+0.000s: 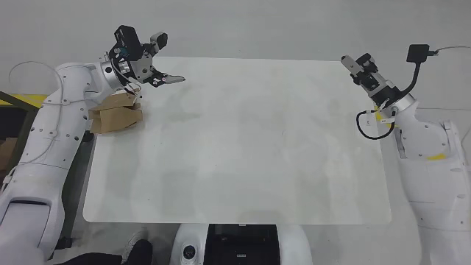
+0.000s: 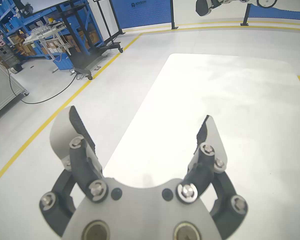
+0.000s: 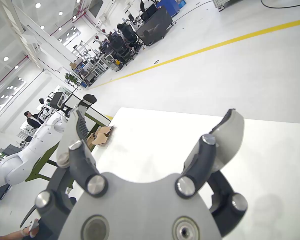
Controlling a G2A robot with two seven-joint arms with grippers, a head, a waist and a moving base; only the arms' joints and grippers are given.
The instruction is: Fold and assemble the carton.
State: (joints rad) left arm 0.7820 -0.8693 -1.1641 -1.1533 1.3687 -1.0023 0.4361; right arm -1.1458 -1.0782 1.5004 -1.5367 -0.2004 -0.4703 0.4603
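We see the carton as brown cardboard at the left edge of the table. Most of it is on the table side of that edge, just under the left arm. Its flaps look loose, so we judge that no fold is made yet and the task is at its beginning.

The left gripper hangs above the far left corner of the table. Its fingers are spread wide with nothing between them. It points away from the carton, toward the bare middle of the table. The right gripper is near the far right corner, also spread and empty, well apart from the carton.

Several things could go wrong from here, in our opinion. The carton sits close under the left arm, so the arm must bend back to reach it, and the forearm may knock the carton away from the table edge. If the fingers close on one loose flap only, the thin cardboard may bend or tear and the body will hang crooked. The table top looks smooth, so the carton may slide when one gripper presses a flap and the other does not hold it. When the right gripper comes across to help, the two arms will work near each other and may touch.
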